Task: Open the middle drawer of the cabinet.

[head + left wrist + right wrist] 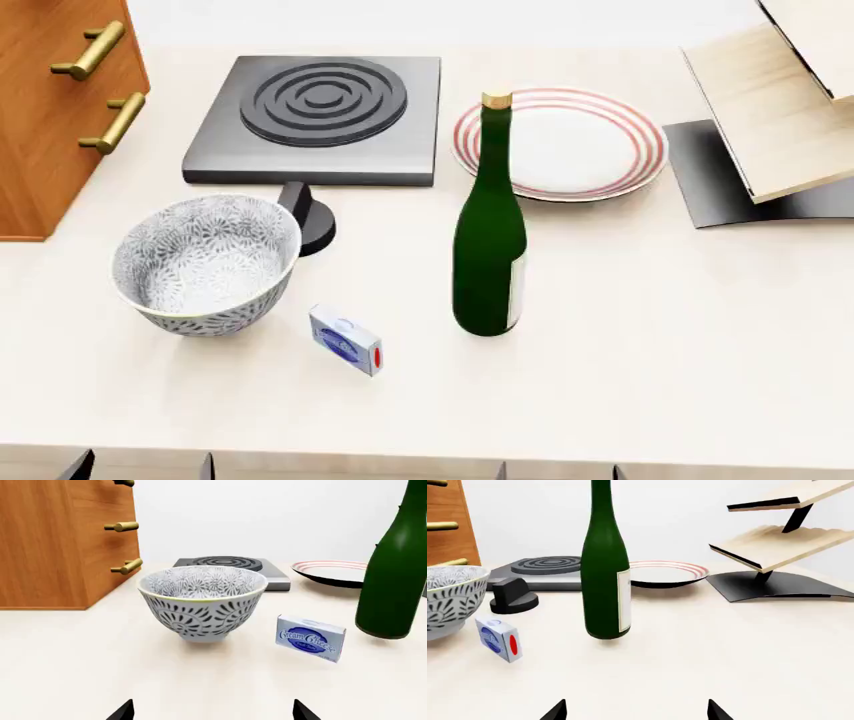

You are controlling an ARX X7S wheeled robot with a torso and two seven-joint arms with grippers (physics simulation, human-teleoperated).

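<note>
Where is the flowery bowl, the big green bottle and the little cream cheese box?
bowl (200,262), head view, inside wall.
green bottle (489,250), head view, body.
cream cheese box (310,637), left wrist view, front label.

I stood before a pale cream table (641,340) that ran flat and matte under even, soft light. Beyond its far edge rose a plain white wall (280,515), bare and without any window. To the right of the table's middle, a light-wood slanted shelf rack (774,542) stood on a dark base, casting only faint shadows.
</note>
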